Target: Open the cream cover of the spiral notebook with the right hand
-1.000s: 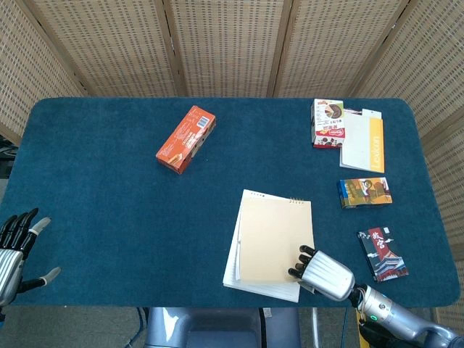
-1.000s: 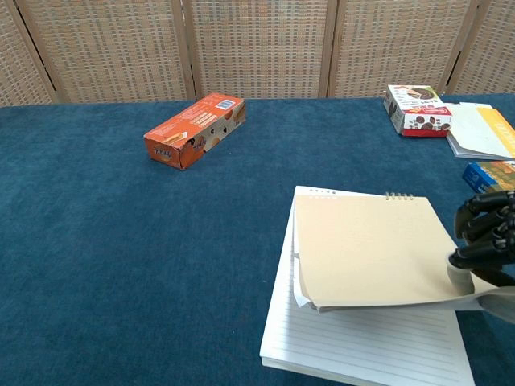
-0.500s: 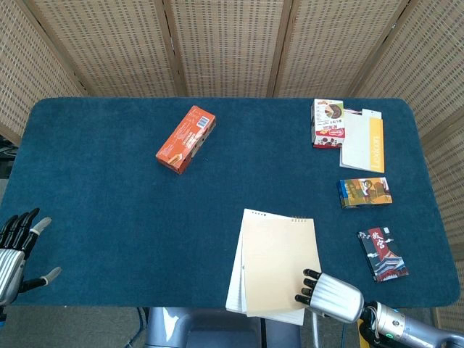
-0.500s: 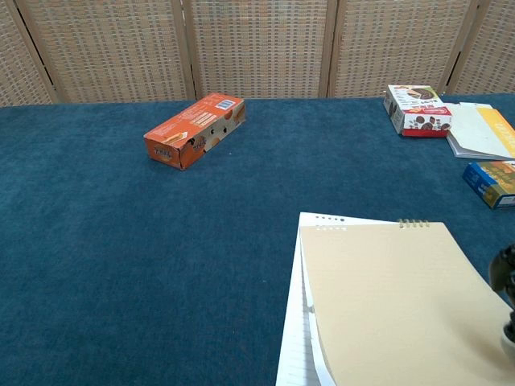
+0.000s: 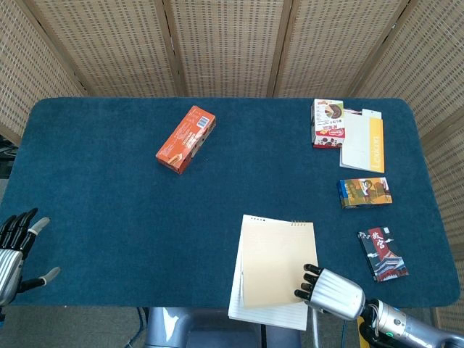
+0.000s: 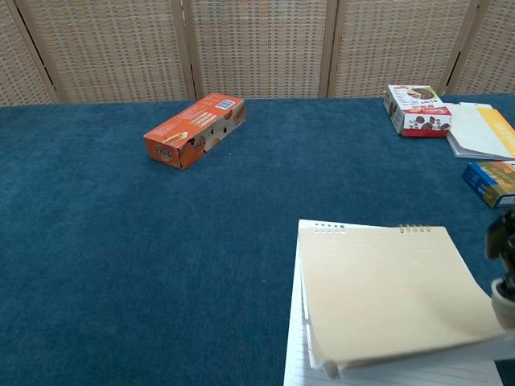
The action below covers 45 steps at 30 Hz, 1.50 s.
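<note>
I am holding what looks like the cream cover's (image 5: 274, 262) near right corner with my right hand (image 5: 330, 292), fingers curled on it, the spiral notebook (image 5: 270, 313) lying lengthwise away, just left of that hand.
</note>
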Available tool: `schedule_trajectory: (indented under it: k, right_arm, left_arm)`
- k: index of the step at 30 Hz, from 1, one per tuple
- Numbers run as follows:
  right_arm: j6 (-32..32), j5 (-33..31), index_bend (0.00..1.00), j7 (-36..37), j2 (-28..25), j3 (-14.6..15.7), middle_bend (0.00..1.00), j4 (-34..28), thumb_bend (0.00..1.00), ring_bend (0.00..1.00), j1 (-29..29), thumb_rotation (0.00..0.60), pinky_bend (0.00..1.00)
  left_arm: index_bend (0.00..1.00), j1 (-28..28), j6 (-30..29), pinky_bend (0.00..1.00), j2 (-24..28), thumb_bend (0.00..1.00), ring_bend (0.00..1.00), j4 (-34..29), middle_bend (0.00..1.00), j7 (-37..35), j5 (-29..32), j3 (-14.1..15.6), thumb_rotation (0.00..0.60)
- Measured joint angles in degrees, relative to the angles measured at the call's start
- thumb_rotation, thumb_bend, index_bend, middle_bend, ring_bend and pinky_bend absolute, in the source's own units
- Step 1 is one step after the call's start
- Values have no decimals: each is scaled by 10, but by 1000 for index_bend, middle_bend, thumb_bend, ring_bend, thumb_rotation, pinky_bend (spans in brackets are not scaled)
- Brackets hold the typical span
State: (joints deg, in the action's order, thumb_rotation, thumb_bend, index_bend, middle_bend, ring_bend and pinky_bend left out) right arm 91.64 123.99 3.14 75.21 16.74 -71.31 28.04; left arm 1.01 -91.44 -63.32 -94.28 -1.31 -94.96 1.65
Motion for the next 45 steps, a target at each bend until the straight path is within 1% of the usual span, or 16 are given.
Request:
schedule_trajectory:
  k: [5,9,12,16,20,24,30,35,45]
  right_arm:
    - [-10,-47,716,24,-20,-31,730,-46,619,604,12,600,376]
    - [-40,-109,717,43,-40,-69,730,-90,620,604,27,600,376]
    - [-66,-157,717,60,-49,-96,730,-110,620,607,37,600,376]
    - [-110,-221,717,79,-55,-130,730,-124,620,607,51,600,376]
    - [-154,-280,717,91,-55,-161,730,-126,620,607,63,600,376]
    - [-197,-335,717,103,-49,-190,730,-114,620,607,73,600,376]
    - [-240,-391,717,113,-34,-223,730,-78,620,607,85,600,376]
    - [-269,-429,717,117,-23,-244,730,-52,620,607,94,600,376]
    - [-346,-509,716,113,19,-295,730,56,620,607,131,600,376]
  left_arm:
    - [0,1,3,0,1,0,0,-3,0,1,3,-1,600]
    - [0,3,6,0,3,0,0,-5,0,0,6,-2,600]
    - [0,4,8,0,4,0,0,-6,0,-1,9,-4,600]
    - [0,7,13,0,6,0,0,-9,0,-3,16,-7,600]
    - [0,10,21,0,8,0,0,-11,0,-4,24,-10,600]
    - [0,14,29,0,9,0,0,-14,0,-3,32,-13,600]
    - [0,20,42,0,9,0,0,-19,0,5,45,-17,600]
    - [0,24,52,0,7,0,0,-22,0,15,56,-21,600]
    - [0,40,73,0,-3,0,0,-22,0,36,77,-35,600]
